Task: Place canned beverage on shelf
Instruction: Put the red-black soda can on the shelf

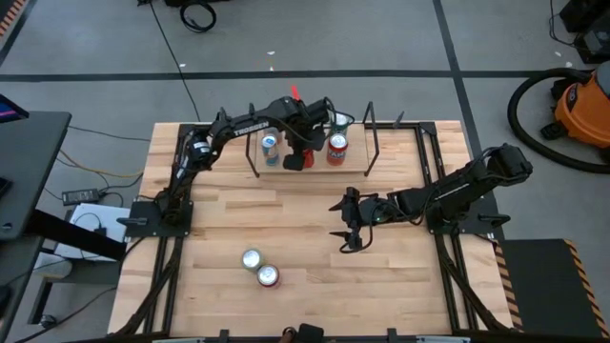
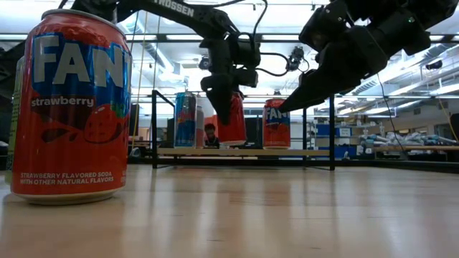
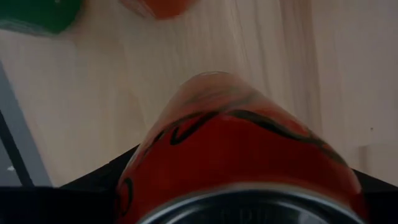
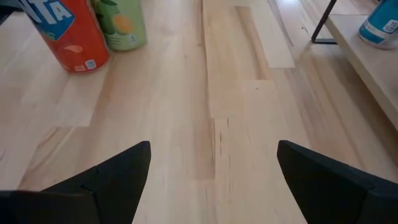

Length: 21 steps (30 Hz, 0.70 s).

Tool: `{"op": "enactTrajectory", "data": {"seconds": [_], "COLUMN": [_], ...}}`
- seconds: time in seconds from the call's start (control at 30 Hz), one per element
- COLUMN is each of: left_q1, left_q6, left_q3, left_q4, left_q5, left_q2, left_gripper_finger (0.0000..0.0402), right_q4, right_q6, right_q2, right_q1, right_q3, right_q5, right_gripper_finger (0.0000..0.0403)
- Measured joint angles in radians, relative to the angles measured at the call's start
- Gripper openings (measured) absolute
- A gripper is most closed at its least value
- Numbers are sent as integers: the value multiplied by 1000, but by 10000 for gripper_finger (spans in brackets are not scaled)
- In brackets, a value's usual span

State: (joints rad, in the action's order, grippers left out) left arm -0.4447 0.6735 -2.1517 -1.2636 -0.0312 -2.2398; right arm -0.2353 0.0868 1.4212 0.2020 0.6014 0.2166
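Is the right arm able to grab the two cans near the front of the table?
Probably yes. The right gripper is open over bare wood, and nothing stands between it and the red can or the green can.

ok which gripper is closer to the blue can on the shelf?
Left. The left gripper is at the shelf, gripping a red can right beside the blue can. The right gripper hovers open over the table's middle, well off the shelf.

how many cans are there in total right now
7. A blue can and a red can stand on the shelf, with another can behind each; the left gripper holds a third red can between them; two more stand near the table's front edge.
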Motion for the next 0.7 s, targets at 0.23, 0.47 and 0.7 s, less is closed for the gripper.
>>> {"op": "enactTrajectory", "data": {"seconds": [0.23,0.47,0.7], "left_q1": [-3,0,-1], "left_q6": [0,27,10], "left_q3": [0,0,0], "left_q4": [-16,-20,-7], "left_q5": [16,34,72], "left_q2": [-3,-3,-3], "left_gripper_finger": [309,312,342], "right_q4": [-2,-10,-17], "right_q6": [0,0,-1], "right_q2": [0,0,0], "right_q1": [0,0,0], "right_q3": [0,0,0], "right_q5": [0,0,-1], "right_gripper_finger": [362,362,362]}}
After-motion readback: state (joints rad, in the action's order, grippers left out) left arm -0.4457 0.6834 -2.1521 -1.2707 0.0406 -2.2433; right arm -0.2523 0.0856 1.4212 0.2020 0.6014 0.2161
